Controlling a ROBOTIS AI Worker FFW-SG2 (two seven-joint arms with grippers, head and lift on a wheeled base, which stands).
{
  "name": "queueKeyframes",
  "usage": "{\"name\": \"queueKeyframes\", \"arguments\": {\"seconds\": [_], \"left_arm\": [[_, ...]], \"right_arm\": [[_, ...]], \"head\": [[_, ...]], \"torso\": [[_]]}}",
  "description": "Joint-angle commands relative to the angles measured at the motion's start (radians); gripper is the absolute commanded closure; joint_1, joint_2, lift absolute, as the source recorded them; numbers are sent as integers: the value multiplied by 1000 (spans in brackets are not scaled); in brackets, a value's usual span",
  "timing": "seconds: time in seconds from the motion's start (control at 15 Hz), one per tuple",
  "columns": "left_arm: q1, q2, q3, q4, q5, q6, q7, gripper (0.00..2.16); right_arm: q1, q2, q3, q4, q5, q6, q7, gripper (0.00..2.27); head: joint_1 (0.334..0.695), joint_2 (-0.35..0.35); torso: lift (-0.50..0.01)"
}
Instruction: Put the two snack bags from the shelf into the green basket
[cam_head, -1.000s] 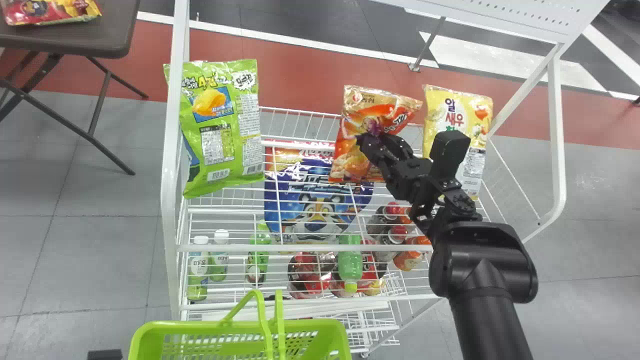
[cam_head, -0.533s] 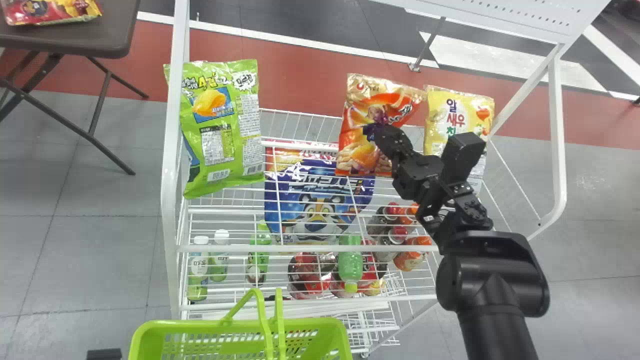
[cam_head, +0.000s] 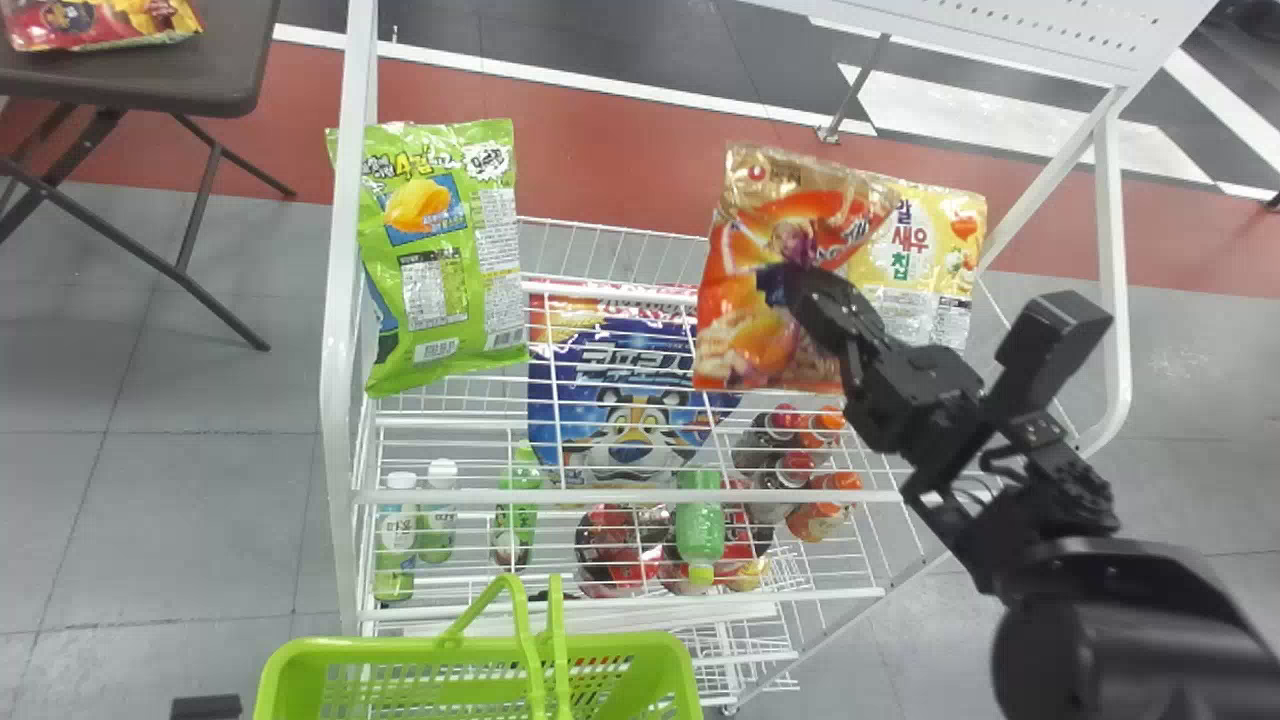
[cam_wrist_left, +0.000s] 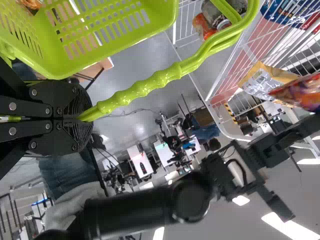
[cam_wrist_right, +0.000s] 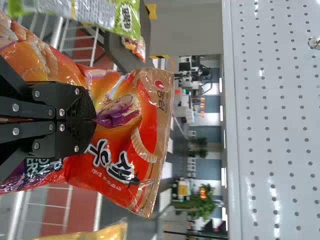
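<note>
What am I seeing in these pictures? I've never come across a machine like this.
This is a two-armed black robot. One picture looks down from its head; the other two, lying sideways, come from cameras on its left and right wrists. The right end effector pinches a shiny orange plastic snack bag; the left end effector grips the handle of a bright green plastic basket. On the white wire rack are a light-green plastic bag at the left and a pale-yellow bag at the right, partly behind the orange one. Lower down are a blue bag with a cartoon tiger and some bottles.
</note>
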Motion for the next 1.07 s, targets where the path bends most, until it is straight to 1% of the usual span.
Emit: {"name": "queueKeyframes", "arguments": {"seconds": [0.0, 0.07, 0.13, 0.27, 0.4, 0.47, 0.53, 0.6, 0.73, 0.8, 0.87, 1.0], "left_arm": [[0, -1, 0, 8, 0, -8, 0, 2094], [0, -1, 0, 11, 0, -8, 2, 2094], [0, -1, 0, 13, 0, -11, 2, 2094], [0, -3, -2, 13, 0, -11, 5, 2094], [-2, -3, -3, 11, 0, -11, 8, 2094], [-2, -4, -3, 11, 0, -11, 9, 2094], [-2, -4, -5, 10, 0, -11, 11, 2094], [-2, -4, -5, 8, 0, -11, 14, 2094], [-2, -4, -5, 7, 0, -11, 14, 2094], [-2, -4, -5, 5, 0, -11, 14, 2094], [-2, -4, -5, 5, 0, -11, 14, 2094], [0, -4, -5, 5, 0, -11, 14, 2094]], "right_arm": [[61, 48, -77, -141, -44, 286, 50, 2246], [85, 65, -107, -183, -62, 369, 73, 2243], [99, 69, -132, -217, -84, 470, 82, 2246], [121, 74, -181, -306, -112, 777, 112, 2246], [134, 75, -210, -368, -118, 1004, 166, 2246], [140, 75, -213, -393, -118, 1065, 194, 2246], [142, 75, -213, -410, -116, 1065, 215, 2246], [145, 74, -205, -430, -112, 1065, 218, 2246], [170, 58, -159, -436, -75, 1065, 215, 2246], [185, 55, -121, -431, -33, 1065, 215, 2246], [205, 45, -69, -413, 10, 1065, 214, 2246], [223, 20, 19, -350, 54, 1065, 214, 2246]], "head": [[695, -350], [695, -350], [695, -350], [695, -350], [695, -350], [695, -350], [695, -350], [695, -350], [695, -350], [695, -350], [695, -350], [695, -350]], "torso": [[-4], [-4], [-4], [-4], [-4], [-4], [-4], [-4], [-4], [-4], [-4], [-4]]}}
